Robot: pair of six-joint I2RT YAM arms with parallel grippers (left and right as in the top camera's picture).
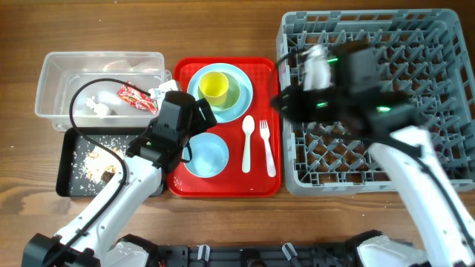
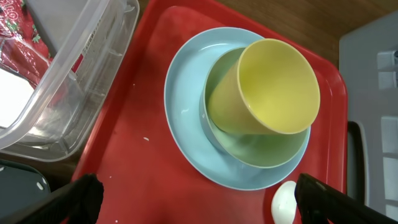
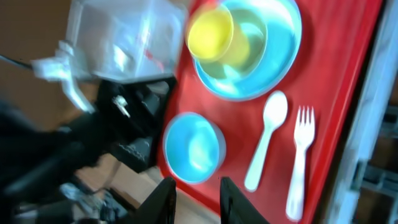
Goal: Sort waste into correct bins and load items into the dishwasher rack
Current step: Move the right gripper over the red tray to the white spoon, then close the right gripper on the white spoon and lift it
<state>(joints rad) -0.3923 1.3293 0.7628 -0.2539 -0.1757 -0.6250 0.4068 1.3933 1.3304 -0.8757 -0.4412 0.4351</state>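
On the red tray [image 1: 260,74] a yellow cup [image 1: 214,85] lies tilted in a pale green bowl [image 1: 239,93] on a light blue plate [image 2: 186,106]. Beside them are a small blue bowl [image 1: 208,157], a white spoon [image 1: 247,144] and a fork [image 1: 268,148]. My left gripper [image 2: 199,205] hovers wide open and empty over the tray, just short of the plate. My right gripper [image 3: 198,202], blurred, hangs above the left edge of the grey dishwasher rack [image 1: 445,30]. Its jaws are narrowed to a small gap with nothing between them.
The clear tub [image 1: 52,81] at the back left holds a red wrapper [image 1: 133,96] and white tissue [image 1: 100,104]. The black tray [image 1: 67,159] in front of it carries crumbly scraps [image 1: 93,163]. My left arm crosses the black tray's right side.
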